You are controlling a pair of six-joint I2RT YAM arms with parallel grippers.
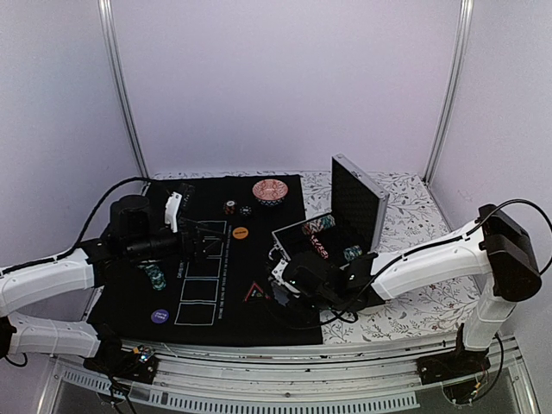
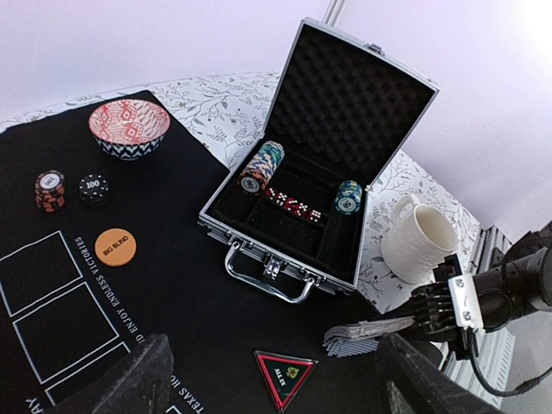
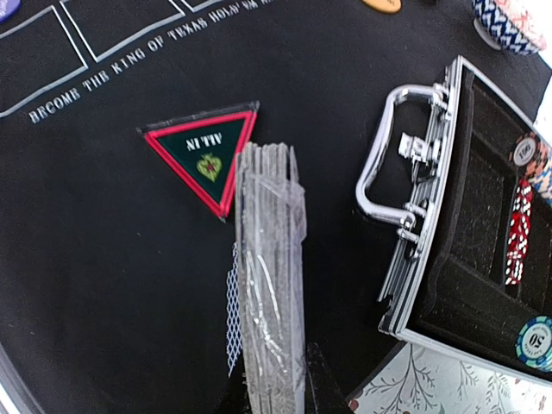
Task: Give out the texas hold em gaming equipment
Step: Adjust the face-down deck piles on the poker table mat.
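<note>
Top external shows me the black felt mat (image 1: 129, 297) spreading left of the aluminium case (image 1: 355, 203), which sits open on the mat's right edge, lid upright. I'd say that is so the trays are reachable.

My right gripper (image 2: 412, 321) reaches in just in front of the case's handle, clamped tight on one end of the deck of cards (image 3: 269, 285). The free end sticks out over the felt, probably so single cards can be slid off towards the printed boxes.

My left gripper (image 1: 200, 244) hangs over the mat well left of the case, fingers spread wide with nothing between them.

A white cup (image 2: 418, 241) stands just right of the case, and a red patterned bowl (image 2: 129, 128) sits behind and left of it. Neither is part of the job.

Inside the case lie chip rolls (image 2: 261, 166) and red dice (image 2: 293, 203), not yet dealt out. A red chip stack (image 2: 49, 190) and a black chip (image 2: 93, 188) rest well left of the case. The red triangle marker (image 3: 204, 155) lies just beside the deck, in front of the case. The orange disc (image 2: 115, 247) sits left of the handle, and the purple disc (image 1: 159, 316) is far left and nearer me.
</note>
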